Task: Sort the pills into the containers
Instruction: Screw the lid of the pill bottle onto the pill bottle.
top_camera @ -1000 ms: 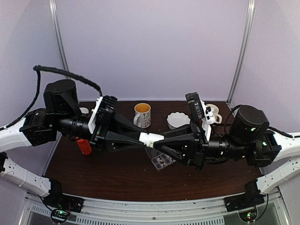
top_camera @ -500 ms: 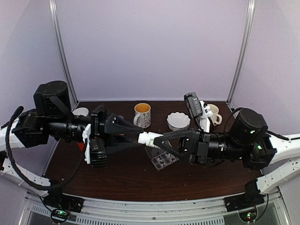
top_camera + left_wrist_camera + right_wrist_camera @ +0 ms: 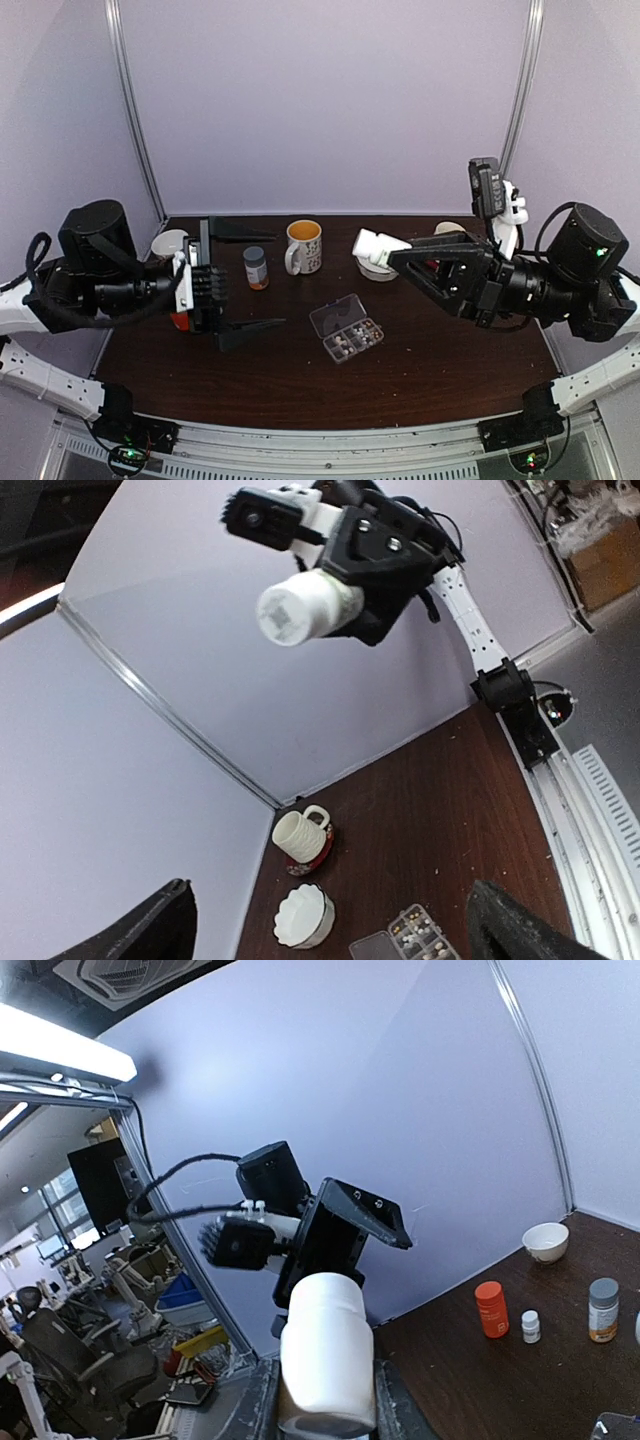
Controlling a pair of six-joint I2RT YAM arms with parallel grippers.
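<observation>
White and tan pills (image 3: 352, 343), likely light, hard and prone to roll, sit in the clear box (image 3: 333, 318) mid-frame on the table (image 3: 250, 385), best pinched singly at the tips; left fingers (image 3: 250, 330) stand wide apart, right fingers (image 3: 430, 262) clamp a white bottle (image 3: 375, 244).

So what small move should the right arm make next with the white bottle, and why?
Probably it should bring the white bottle back through the air to between the left gripper's fingers. The right gripper holds the bottle up in the air, to the right of the box; the left gripper stands open and empty, away from both. Whether the bottle is already uncapped, I cannot tell.
</observation>
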